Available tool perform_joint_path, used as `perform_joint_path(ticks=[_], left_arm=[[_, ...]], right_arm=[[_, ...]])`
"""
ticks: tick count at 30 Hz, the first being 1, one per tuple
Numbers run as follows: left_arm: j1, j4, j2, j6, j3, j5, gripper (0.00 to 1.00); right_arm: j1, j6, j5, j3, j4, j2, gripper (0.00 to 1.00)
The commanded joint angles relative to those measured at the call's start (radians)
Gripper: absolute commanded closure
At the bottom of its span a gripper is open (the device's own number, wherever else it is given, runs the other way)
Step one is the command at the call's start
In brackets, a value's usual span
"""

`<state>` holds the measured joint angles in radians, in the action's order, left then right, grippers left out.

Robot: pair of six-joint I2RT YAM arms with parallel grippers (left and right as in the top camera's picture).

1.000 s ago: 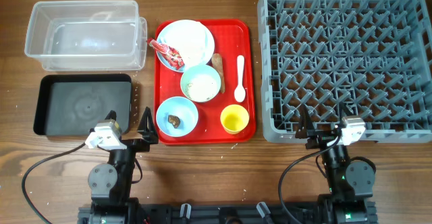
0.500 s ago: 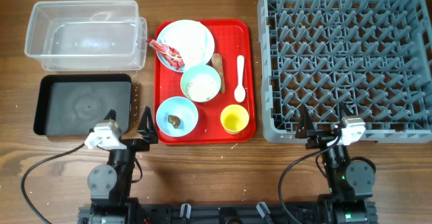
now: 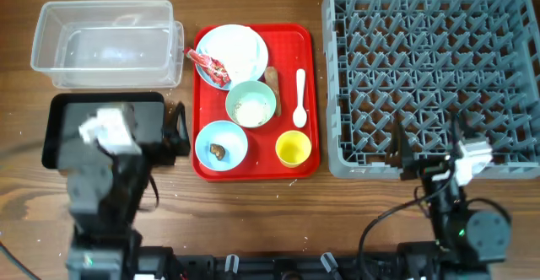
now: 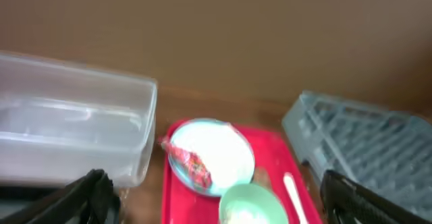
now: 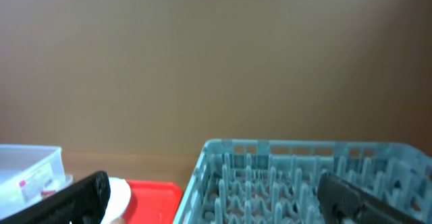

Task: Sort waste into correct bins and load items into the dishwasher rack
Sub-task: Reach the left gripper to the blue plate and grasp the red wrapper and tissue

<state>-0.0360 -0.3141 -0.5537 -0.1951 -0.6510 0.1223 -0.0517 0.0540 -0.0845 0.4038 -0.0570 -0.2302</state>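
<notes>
Red wrapper (image 3: 209, 67) looks like the nearest pick for the left arm, so I take it as the step in hand.

- Left gripper (image 3: 179, 131): jaws wide, nothing held. It hangs high over the right part of the black tray (image 3: 57, 120). The overhead view is blurred here.
- The wrapper lies across the left rim of the pale-blue plate (image 3: 240, 48), at the far-left corner of the red tray.
- Approach: come down from above, set the jaws across the wrapper's short width, and pinch the foil only, clear of the plate rim. Lift straight up before swinging toward the clear tub (image 3: 105, 31) or the black tray. The pictures do not show which bin is correct.
- Risk: the plate may drag along or tilt.
- Right gripper (image 3: 426, 142): wide, empty, over the near edge of the dishwasher rack (image 3: 430, 61). Best held off the red tray meanwhile.
</notes>
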Motion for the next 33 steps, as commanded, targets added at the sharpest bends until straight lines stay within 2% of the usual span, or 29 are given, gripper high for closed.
perform_joint_path(ticks=[1,5,9,13,16,22,24,25,29,33], left_arm=[[0.007,-0.16,-0.31,0.035,-0.328,0.008,0.0],[-0.015,-0.41,-0.664,0.031,-0.701,0.008,0.0],[-0.077,-0.64,-1.014,0.031,-1.068,-0.018,0.0],[-0.113,-0.693,-1.235,0.031,-1.244,0.017,0.0],[-0.129,-0.607,-1.362,0.031,-1.255,0.162,0.0],[-0.131,-0.557,-1.471,-0.008,-1.254,0.183,0.0],[-0.14,-0.556,-1.52,-0.206,-1.249,0.054,0.0],[-0.148,-0.557,-1.542,-0.251,-1.248,0.009,0.0],[-0.216,-0.556,-1.635,-0.397,-1.248,-0.159,0.0],[-0.287,-0.538,-1.689,-0.423,-1.248,-0.29,0.0]], right_arm=[[-0.008,-0.064,0.024,0.24,-0.091,-0.215,0.0],[-0.008,-0.08,0.024,0.509,-0.243,-0.513,0.0],[-0.008,-0.08,-0.021,0.819,-0.487,-0.838,0.0],[-0.008,-0.08,-0.176,0.998,-0.64,-1.064,0.0],[-0.008,-0.076,-0.232,1.003,-0.668,-1.163,0.0],[-0.008,0.025,-0.232,1.003,-0.749,-1.233,0.0],[-0.008,0.025,-0.231,1.003,-0.758,-1.236,0.0],[-0.008,0.025,-0.231,1.003,-0.76,-1.236,0.0],[-0.008,0.025,-0.231,1.002,-0.768,-1.236,0.0],[-0.008,0.024,-0.231,1.002,-0.79,-1.236,0.0]])
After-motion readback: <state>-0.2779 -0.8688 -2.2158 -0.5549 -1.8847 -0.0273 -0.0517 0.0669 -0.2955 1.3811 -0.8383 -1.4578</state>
